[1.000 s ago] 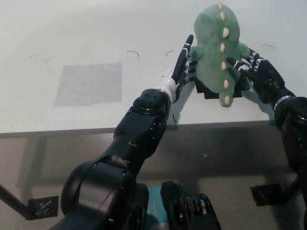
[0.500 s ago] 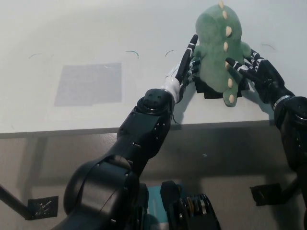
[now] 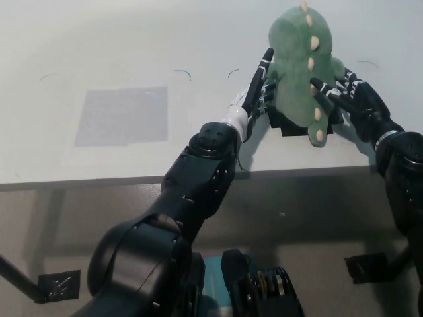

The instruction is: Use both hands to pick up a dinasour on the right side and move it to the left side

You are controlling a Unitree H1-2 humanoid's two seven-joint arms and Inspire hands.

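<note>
A green plush dinosaur (image 3: 297, 59) with cream spikes down its back stands at the table's far right, over a black square mark (image 3: 283, 124). My left hand (image 3: 255, 89) presses flat against its left flank, fingers stretched upward. On the other flank my right hand (image 3: 350, 99) lies with its fingers spread over the body. The toy is squeezed between the two palms. Its tail end (image 3: 320, 137) hangs near the black mark; I cannot tell whether it touches the table.
A pale grey square patch (image 3: 122, 115) lies on the white table (image 3: 99, 39) at the left. The table's front edge (image 3: 99, 177) runs across the middle of the picture, with floor below it. A few thin pen marks (image 3: 183, 72) dot the tabletop.
My left hand has slid slightly in against the dinosaur's side. The toy has barely moved between both hands. Over the last half second almost nothing moved.
</note>
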